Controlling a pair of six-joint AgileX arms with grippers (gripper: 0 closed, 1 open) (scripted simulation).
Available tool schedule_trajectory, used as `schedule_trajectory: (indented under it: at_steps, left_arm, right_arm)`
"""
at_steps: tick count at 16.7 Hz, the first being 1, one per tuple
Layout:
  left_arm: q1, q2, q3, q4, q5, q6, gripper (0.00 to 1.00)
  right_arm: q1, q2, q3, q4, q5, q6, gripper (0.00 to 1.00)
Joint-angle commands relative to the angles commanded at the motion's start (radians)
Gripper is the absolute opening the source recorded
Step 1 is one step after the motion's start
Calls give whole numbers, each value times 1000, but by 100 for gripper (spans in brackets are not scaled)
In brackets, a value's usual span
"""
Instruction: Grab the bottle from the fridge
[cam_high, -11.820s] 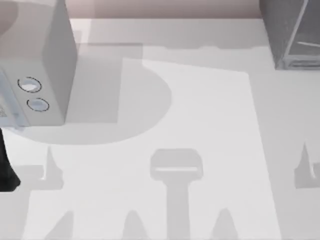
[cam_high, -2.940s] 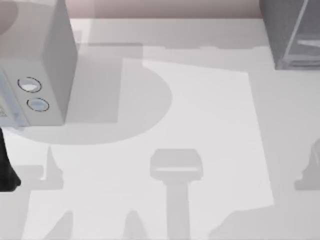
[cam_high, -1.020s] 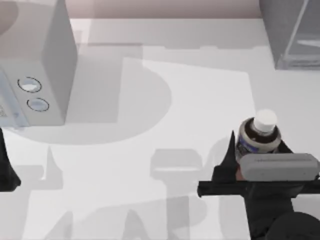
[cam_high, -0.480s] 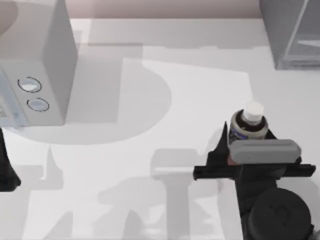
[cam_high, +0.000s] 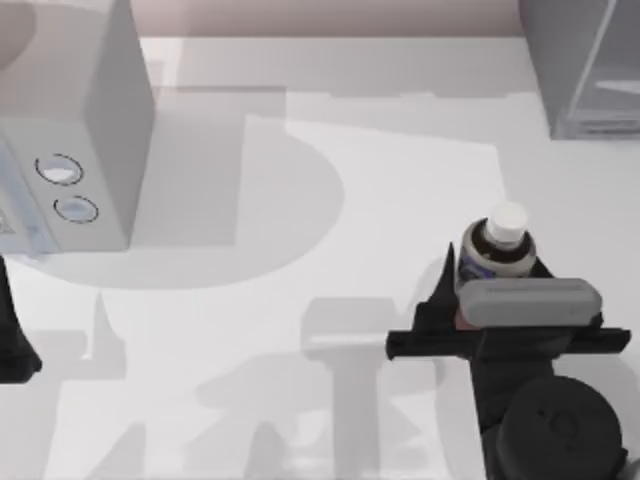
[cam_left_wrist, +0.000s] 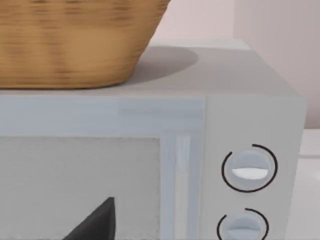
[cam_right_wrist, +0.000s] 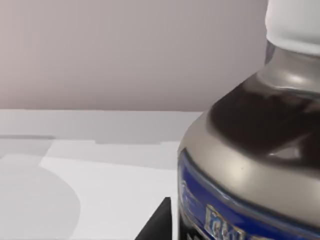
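1. Pale grey tabletop (cam_high: 400, 120) runs under soft grey shadows, with a pinkish wall along its far edge.
2. At the far right corner of the tabletop stands the fridge (cam_high: 585, 65), a dark grey box with thin pale edge lines.
3. At the left edge stands a paler grey box (cam_high: 75, 130) with two round dials (cam_high: 60, 170) on its front. In the left wrist view the same box (cam_left_wrist: 150, 165) fills most of the picture, and a woven basket (cam_left_wrist: 75, 40) sits on top of it.
4. The bottle (cam_high: 497, 250) is out on the right half of the tabletop, well apart from the fridge and nearer the front edge than the far one. It stands upright, white cap up, dark neck and shoulders, white-and-blue label band.
5. The right gripper (cam_high: 495, 300) reaches in from the front right corner. Its dark fingers (cam_high: 443, 295) stand on either side of the bottle's lower body, clamped against it.
6. In the right wrist view the bottle (cam_right_wrist: 250, 165) is very close, its blue label band and pale cap plain, with one dark fingertip (cam_right_wrist: 157, 222) just beside it.
7. The left arm (cam_high: 12, 340) sits parked at the left edge; whether its fingers are apart or together cannot be told.
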Motion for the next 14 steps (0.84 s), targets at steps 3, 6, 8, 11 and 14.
schedule_trajectory:
  at_steps: [3,6,8,11,14]
  left_arm:
    - [0,0,0,0,0,0,100]
    - [0,0,0,0,0,0,100]
    - [0,0,0,0,0,0,100]
    - [0,0,0,0,0,0,100]
    - [0,0,0,0,0,0,100]
  right_arm:
    - [0,0,0,0,0,0,60]
    - [0,0,0,0,0,0,83]
    - [0,0,0,0,0,0,98]
    - [0,0,0,0,0,0,100]
    - [0,0,0,0,0,0,100]
